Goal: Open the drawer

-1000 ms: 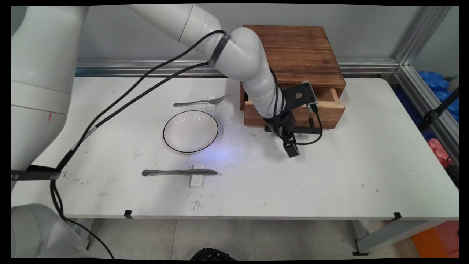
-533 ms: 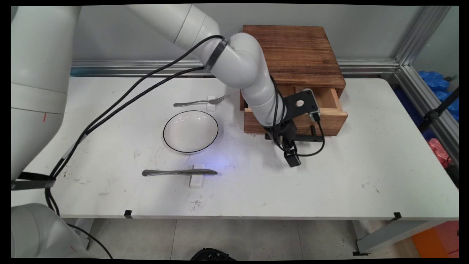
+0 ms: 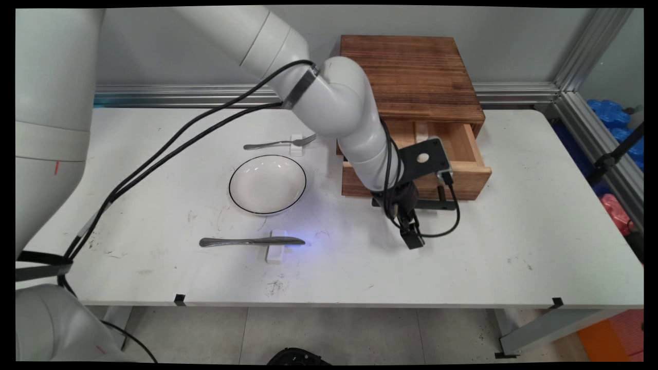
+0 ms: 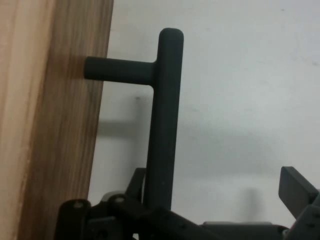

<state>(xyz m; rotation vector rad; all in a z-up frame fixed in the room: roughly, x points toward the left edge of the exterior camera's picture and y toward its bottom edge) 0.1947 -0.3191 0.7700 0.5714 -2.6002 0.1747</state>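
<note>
We are holding our arm bent at the elbow, with the wrist angling down and toward the near side. Black cables are hanging from the forearm, and one is looping beside the wrist. Our gripper is pointing downward, low over the surface. In the hand view one finger is standing far out to the right of the jaws' centre line, and the jaws are standing wide apart.
</note>
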